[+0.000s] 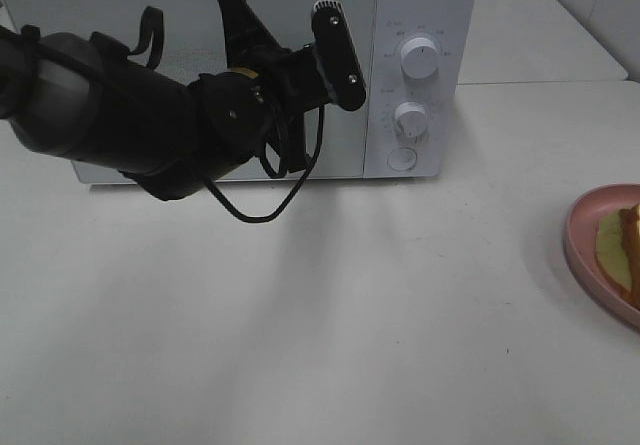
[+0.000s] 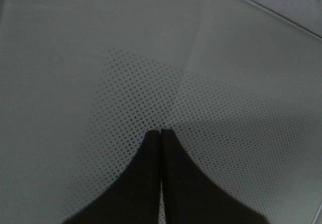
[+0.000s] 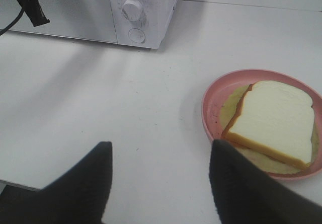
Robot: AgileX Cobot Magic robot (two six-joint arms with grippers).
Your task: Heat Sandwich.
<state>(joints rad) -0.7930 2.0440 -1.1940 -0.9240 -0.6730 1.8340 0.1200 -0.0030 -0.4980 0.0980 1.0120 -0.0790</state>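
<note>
Right now the left gripper (image 2: 161, 133) has its two dark fingers pressed together with nothing between them, and their tips sit hard up against the dotted glass of the microwave door (image 2: 151, 83). That makes sense to me as a prelude to opening the oven: the door is still shut, and the arm (image 1: 120, 115) reaches across it from the left side, wrist tilted toward the glass. Whether the tips actually touch the door I cannot say for sure; they look very close.

Further out, the right gripper (image 3: 161, 183) hangs over the white table (image 3: 126, 108) with its fingers spread wide and empty. It seems parked there to wait its turn, with the sandwich (image 3: 274, 121) just ahead of it and off toward one finger, lying flat on the pink plate (image 3: 209, 103), pale filling showing under the top slice.

Each camera fills a gap. From the high view the plate is cut off at the right edge and only a sliver of bread shows, while the right wrist camera shows the whole sandwich. The high view alone shows the microwave (image 1: 420, 75) entire, with two knobs (image 1: 420, 57) and a round button below them. The left wrist camera sees mostly glass.
</note>
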